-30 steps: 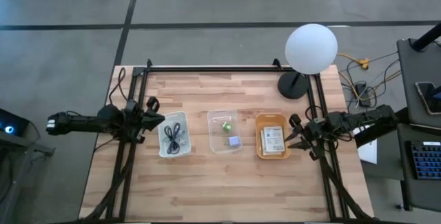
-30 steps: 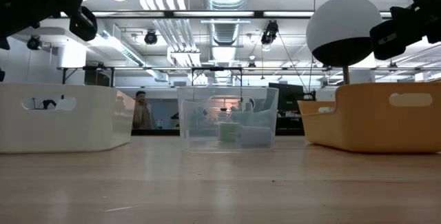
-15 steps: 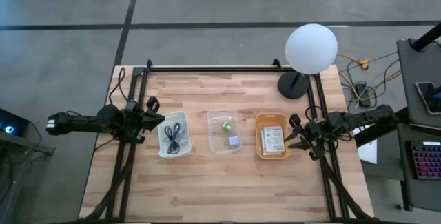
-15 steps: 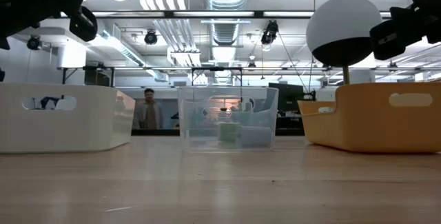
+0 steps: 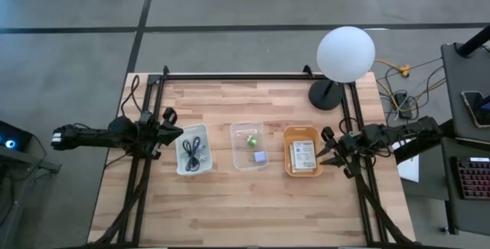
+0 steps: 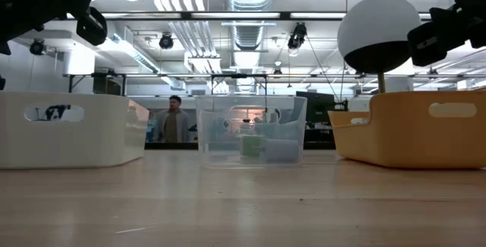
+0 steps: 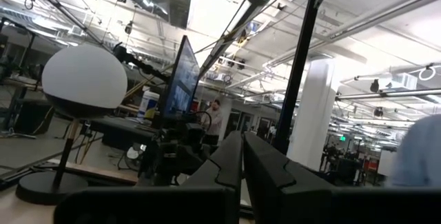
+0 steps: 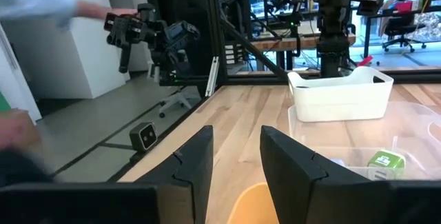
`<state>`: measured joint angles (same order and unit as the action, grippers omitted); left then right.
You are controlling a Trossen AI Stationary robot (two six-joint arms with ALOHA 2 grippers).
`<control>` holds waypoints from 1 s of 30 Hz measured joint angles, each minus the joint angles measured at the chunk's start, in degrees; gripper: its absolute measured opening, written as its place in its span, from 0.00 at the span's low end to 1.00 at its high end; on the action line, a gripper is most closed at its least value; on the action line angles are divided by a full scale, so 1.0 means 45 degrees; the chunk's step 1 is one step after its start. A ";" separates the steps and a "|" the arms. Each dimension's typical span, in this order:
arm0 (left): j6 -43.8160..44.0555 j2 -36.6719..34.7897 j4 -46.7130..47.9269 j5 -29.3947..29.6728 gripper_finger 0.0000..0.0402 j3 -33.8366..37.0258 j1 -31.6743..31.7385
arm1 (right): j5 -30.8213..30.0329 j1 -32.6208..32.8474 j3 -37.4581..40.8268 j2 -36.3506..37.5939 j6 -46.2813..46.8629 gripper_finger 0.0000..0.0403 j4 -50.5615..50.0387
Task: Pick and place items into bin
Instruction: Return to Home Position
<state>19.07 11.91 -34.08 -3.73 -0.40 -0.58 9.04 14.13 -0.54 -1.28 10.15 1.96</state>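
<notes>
Three trays stand in a row mid-table. The white tray point(image 5: 193, 149) holds coiled black cables point(image 5: 192, 152). In the clear tray point(image 5: 249, 146) lie a green piece point(image 5: 251, 139) and a lavender piece point(image 5: 259, 157). A white printed packet point(image 5: 303, 155) lies flat in the orange tray point(image 5: 302, 152). My left gripper point(image 5: 178, 132) hovers level just left of the white tray, raised above the table, fingers shut point(image 7: 242, 136) and empty. My right gripper point(image 5: 323, 151) hovers just right of the orange tray, open point(image 8: 236, 138) and empty.
A white globe lamp point(image 5: 346, 54) stands on its dark base point(image 5: 327, 94) at the far right corner. Black frame rails point(image 5: 253, 76) run along the far edge and both sides. Bare wood point(image 5: 253, 211) lies near the trays. A person point(image 6: 175, 121) stands in the room beyond.
Both arms and all trays and items have kept still. Only the person in the room behind the table has walked a short way to the right in the low view.
</notes>
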 joint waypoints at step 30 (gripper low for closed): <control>-0.4903 -0.2291 0.6049 0.2938 0.00 0.0003 -0.0265 | -0.0017 -0.0005 0.0000 -0.0072 0.0008 0.27 0.0010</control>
<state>-2.99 1.61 -6.86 9.49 -0.39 -1.77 8.96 14.11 -0.54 -1.61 10.19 2.00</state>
